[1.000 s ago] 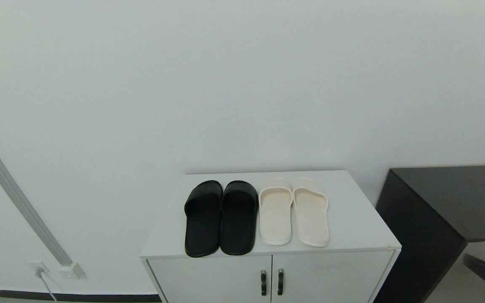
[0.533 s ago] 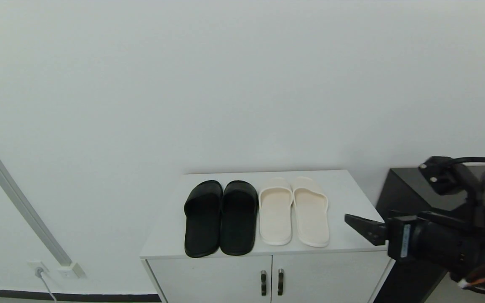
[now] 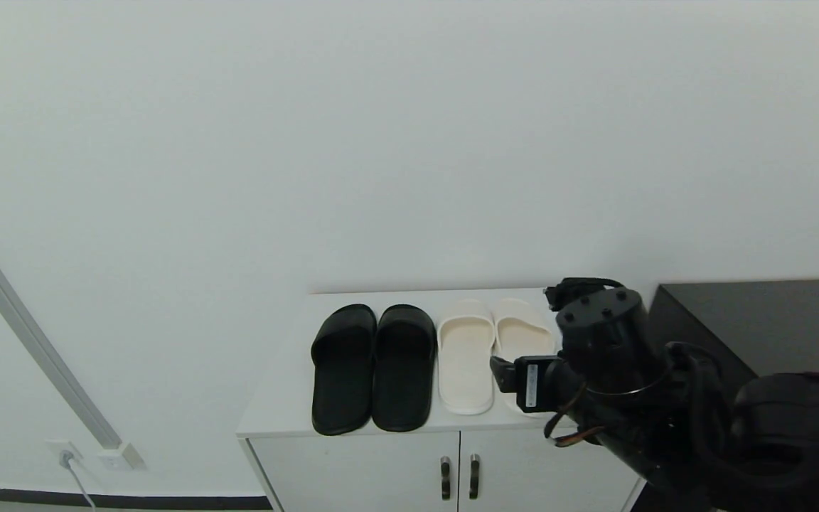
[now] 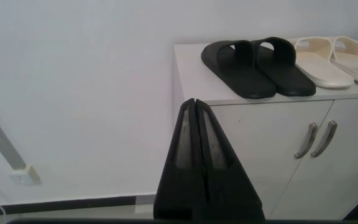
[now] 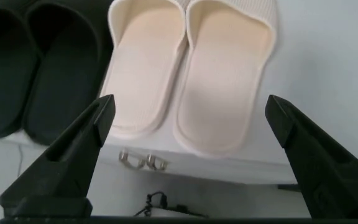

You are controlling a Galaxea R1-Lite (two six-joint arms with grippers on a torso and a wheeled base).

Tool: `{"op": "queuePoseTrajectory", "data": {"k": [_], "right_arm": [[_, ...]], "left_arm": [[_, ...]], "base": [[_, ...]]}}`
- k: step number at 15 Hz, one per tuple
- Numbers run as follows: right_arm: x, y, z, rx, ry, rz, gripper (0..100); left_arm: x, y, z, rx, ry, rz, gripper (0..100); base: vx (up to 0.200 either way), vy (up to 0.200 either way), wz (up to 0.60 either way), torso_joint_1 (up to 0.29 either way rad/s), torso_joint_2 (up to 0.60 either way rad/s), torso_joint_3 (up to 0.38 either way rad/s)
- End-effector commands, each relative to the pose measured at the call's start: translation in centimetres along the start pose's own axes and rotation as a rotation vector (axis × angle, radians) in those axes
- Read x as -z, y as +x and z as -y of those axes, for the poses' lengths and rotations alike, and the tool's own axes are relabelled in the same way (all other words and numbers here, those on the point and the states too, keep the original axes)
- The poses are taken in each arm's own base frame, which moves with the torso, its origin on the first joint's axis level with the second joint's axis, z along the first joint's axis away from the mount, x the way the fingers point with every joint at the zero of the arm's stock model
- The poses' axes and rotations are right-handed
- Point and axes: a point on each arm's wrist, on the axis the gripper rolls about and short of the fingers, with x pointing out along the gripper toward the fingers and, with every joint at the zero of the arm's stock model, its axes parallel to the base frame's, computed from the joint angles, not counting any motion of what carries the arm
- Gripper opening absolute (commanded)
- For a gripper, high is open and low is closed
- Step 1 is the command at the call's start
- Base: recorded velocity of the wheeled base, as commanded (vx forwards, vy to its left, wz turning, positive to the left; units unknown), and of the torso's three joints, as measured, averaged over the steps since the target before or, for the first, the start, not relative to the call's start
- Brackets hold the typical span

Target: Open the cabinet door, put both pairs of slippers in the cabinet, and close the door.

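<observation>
Slippers of two pairs stood side by side on the top of a low white cabinet [image 3: 281, 398] against a pale wall. The pair of black rubber slide slippers [image 3: 399, 373] was on the left half. The pair of cream soft slippers [image 3: 465, 359] was just beside it on the right, touching or nearly touching it. All toes pointed to the wall and the heels lay near the front edge.

Both white cabinet doors [image 3: 352, 473] were shut. Their two dark metal handles [image 3: 445, 476] stood upright next to each other at the middle seam.

The right tool [image 5: 189, 102] hung above the cream pair with its two black fingers wide apart and nothing between them. In the head view the right arm covered part of the right-hand cream slipper. The left tool [image 4: 194, 106] had its fingers pressed together on nothing. It was higher than the cabinet top and off the left front corner, apart from the doors.

A dark tabletop [image 3: 772, 320] stood just to the right of the cabinet. A wall socket with a plugged cable [image 3: 65, 455] sat low on the wall at the left.
</observation>
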Motion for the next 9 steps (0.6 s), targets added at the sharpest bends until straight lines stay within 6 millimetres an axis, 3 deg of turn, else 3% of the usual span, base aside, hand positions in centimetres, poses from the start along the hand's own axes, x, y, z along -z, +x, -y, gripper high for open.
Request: {"op": "queuePoseTrajectory", "data": {"k": [1, 9], "right_arm": [[1.7, 3.2, -1.2, 0.048, -0.021, -0.010, 100], [1.7, 10.7, -1.9, 0.143, -0.019, 0.054, 100]], "left_arm": [[0.0, 0.0, 0.0, 0.000, -0.001, 0.000, 0], [0.0, 0.0, 0.0, 0.000, -0.001, 0.000, 0]], "base": [[0.000, 0.000, 0.00, 0.000, 0.00, 0.000], [0.000, 0.000, 0.00, 0.000, 0.00, 0.000]]}}
